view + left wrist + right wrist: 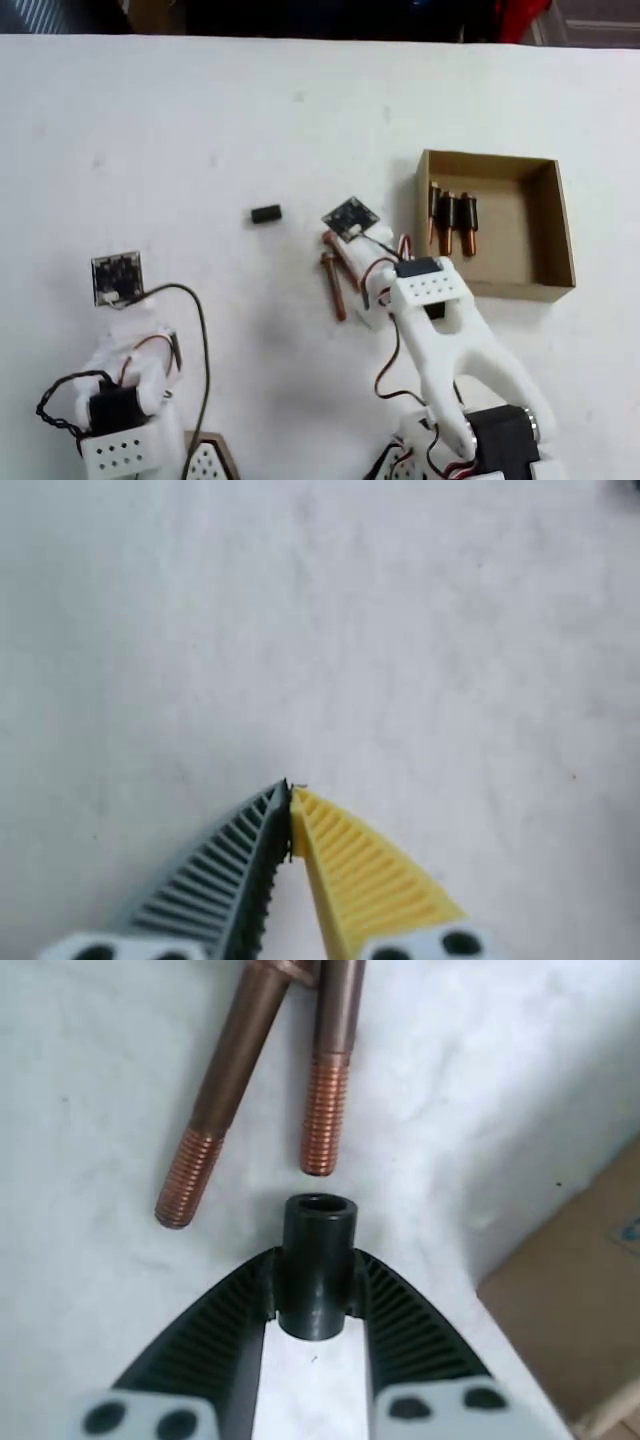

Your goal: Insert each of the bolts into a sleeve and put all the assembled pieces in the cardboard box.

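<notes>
White table's [200, 120] cardboard box [556, 225] holds three sleeved bolts [449, 222].

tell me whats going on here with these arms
The right gripper is shut on a black sleeve, its open end facing two loose copper bolts on the table beside the cardboard box. Three assembled pieces lie in the box, and a spare sleeve lies apart. The left gripper is shut and empty.

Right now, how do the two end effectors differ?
The left end effector has a grey finger and a yellow finger, shut together on nothing above the white table. The right end effector has two black fingers, shut on a black sleeve near two copper bolts. Both have ribbed fingers.
</notes>
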Controlling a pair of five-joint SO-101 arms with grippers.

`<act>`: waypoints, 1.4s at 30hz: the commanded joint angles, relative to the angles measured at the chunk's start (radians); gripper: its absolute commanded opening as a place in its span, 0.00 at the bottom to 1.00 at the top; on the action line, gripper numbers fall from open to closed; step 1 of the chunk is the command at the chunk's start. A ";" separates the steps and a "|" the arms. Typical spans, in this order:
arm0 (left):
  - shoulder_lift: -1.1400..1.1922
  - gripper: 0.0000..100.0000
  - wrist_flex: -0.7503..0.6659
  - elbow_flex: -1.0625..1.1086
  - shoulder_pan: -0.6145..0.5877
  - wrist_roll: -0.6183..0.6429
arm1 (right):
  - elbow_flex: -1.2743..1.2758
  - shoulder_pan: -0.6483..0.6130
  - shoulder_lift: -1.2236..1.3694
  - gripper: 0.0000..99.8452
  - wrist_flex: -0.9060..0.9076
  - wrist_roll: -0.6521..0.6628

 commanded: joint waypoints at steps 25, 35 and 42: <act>-0.007 0.02 -0.006 -0.002 -0.013 -0.005 | -0.026 0.005 0.147 0.04 -0.110 0.044; -0.007 0.02 -0.006 -0.002 -0.012 -0.005 | -0.186 0.008 0.058 0.04 0.097 -0.051; -0.007 0.02 -0.006 -0.002 -0.008 0.000 | -0.196 0.007 -0.232 0.04 0.197 -0.061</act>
